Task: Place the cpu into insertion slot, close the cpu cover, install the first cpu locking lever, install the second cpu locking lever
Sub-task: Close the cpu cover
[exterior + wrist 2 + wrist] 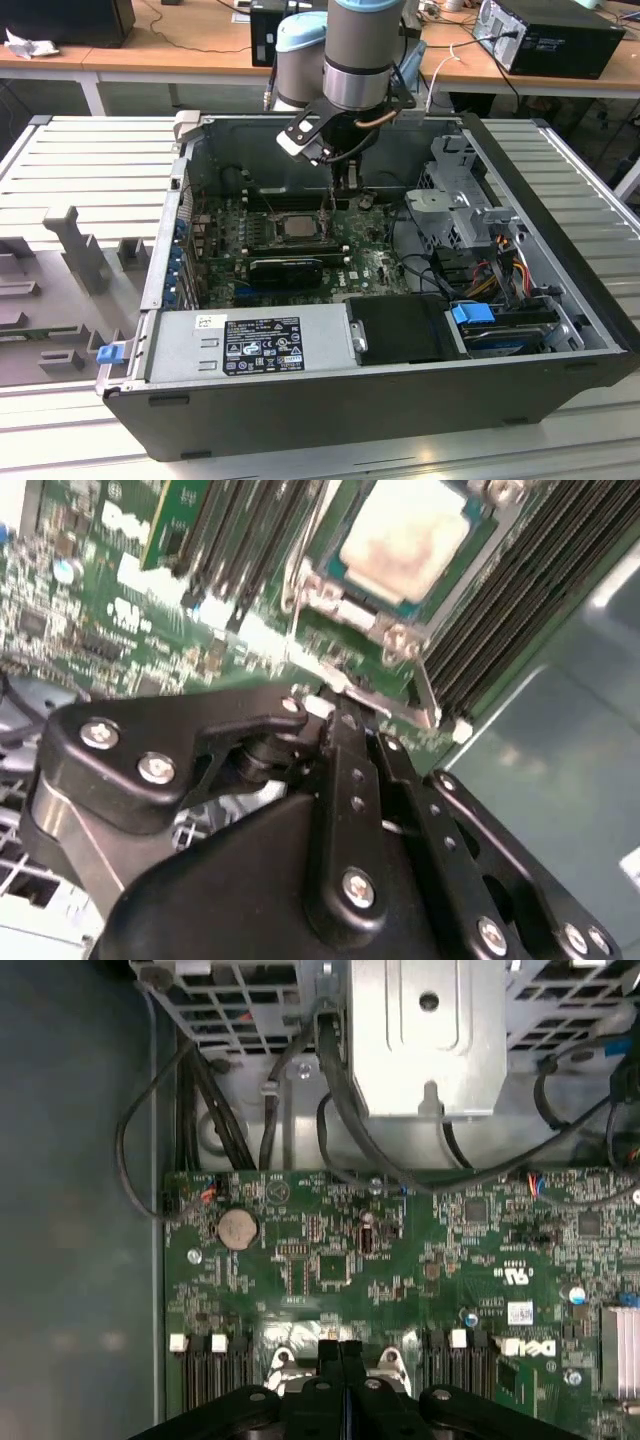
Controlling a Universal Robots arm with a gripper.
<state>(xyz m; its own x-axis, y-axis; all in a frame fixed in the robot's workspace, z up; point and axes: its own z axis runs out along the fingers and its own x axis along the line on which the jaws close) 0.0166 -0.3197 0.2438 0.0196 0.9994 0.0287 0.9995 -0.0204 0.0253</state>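
The cpu (405,535), a pale beige square chip, lies flat in the insertion slot (296,240) in the middle of the green motherboard (440,1250). The exterior view also shows the cpu (297,226). The cpu cover (340,605), a grey metal frame, lies down around the chip's edges. My gripper (330,208) hangs just beside the socket, on its side towards the exterior view's right. Its black fingers (342,1352) are pressed together, with the tips low over the board. A thin metal locking lever (425,695) runs along the socket edge right at my fingertips (345,720). I cannot tell whether they touch it.
Long black memory slots (520,590) flank the socket. A long black card (285,268) sits in front of the socket, with the grey power supply (250,345) nearer. A metal drive cage (460,200) and black cables (340,1110) stand on the exterior view's right. The case walls (190,150) enclose everything.
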